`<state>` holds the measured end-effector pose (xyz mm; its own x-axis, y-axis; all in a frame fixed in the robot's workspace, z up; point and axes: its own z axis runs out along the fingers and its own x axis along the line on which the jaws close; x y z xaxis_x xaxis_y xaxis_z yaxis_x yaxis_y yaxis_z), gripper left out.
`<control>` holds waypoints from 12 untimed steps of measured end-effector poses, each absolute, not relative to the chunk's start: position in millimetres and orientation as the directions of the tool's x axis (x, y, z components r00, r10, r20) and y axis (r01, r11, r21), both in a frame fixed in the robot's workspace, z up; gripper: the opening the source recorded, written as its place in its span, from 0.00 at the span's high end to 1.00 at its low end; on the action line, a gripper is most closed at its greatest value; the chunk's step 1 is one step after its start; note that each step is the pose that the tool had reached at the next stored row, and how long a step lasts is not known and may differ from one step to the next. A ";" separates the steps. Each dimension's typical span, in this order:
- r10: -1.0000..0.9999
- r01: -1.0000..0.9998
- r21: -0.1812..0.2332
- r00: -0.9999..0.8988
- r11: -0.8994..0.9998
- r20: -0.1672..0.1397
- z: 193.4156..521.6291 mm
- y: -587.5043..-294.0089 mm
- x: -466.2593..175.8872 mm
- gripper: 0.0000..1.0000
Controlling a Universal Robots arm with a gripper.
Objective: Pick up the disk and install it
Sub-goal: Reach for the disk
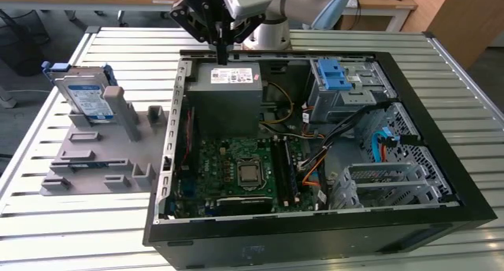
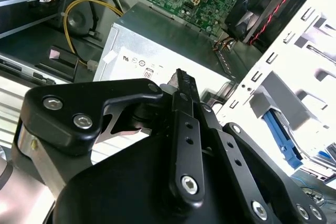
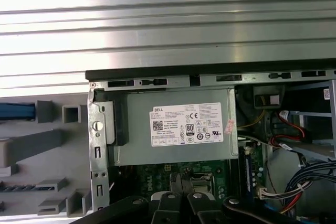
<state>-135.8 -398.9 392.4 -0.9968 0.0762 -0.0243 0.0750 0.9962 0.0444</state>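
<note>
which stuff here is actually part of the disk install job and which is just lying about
Job: flat silver hard drive with white-and-blue label and blue rails, upright in the grey plastic fixture; black gripper, above the open black computer case.
Just there: big grey power-supply box with white sticker; green motherboard; light-blue ribbed latch.

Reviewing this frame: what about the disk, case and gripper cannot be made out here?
Disk: partly hidden by a post of the grey holder in the exterior view; cut off by the picture's edge in the first wrist view.
Drive cage interior: partly hidden by its own metal walls and bars, exterior view.
Power supply: partly blocked by the body of the gripper, second wrist view.
</note>
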 end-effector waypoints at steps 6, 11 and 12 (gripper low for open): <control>0.076 0.075 0.044 -0.997 0.996 -0.024 392.2 -398.9 -136.8 0.89; 0.076 0.075 0.044 -0.997 0.996 -0.024 392.1 -398.9 -138.4 0.89; 0.076 0.075 0.044 -0.997 0.996 -0.024 392.1 -398.9 -138.7 0.89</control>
